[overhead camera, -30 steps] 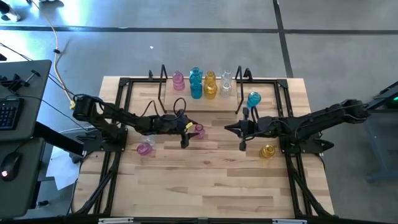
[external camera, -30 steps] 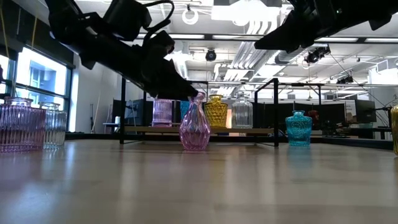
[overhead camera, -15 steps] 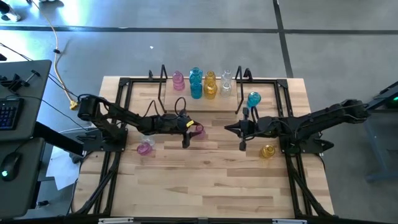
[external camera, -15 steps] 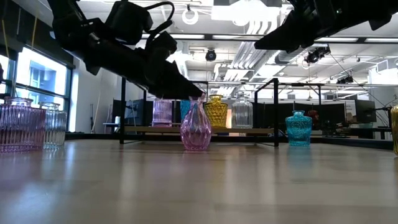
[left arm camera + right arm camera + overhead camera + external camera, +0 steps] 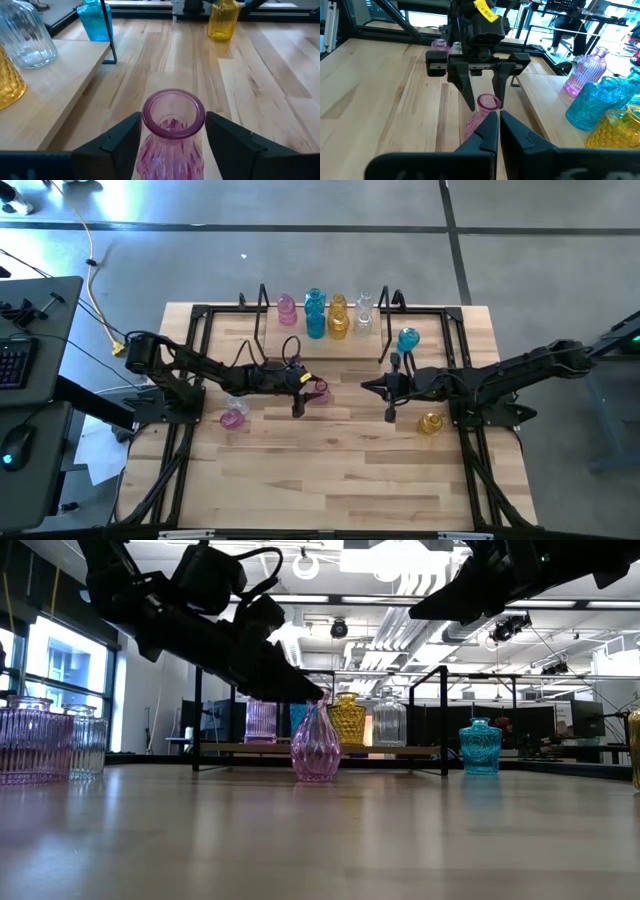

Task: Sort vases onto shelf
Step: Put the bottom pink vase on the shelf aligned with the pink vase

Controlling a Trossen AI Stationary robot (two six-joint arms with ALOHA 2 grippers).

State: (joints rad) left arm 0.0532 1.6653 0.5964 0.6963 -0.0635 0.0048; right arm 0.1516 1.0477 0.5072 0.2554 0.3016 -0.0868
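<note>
Tabletop (image 5: pixel 330 470) of pale wood fills the high view's centre, an open workshop behind it. At upper centre the shelf (image 5: pixel 262 310) already carries four vases. Mid-frame, the left tool (image 5: pixel 311 389) has drifted slightly closer on the pink vase (image 5: pixel 320 389), its fingers (image 5: pixel 117 137) spread either side of the neck, not yet gripping. The right tool (image 5: pixel 366 387) waits closed at centre right.

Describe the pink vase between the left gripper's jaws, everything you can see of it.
The pink vase is translucent ribbed glass, with a bulbous body, narrow neck and flared round mouth. It stands upright on the wooden table, in front of the shelf. The left gripper straddles its neck with jaws open, a gap showing on each side.
</note>
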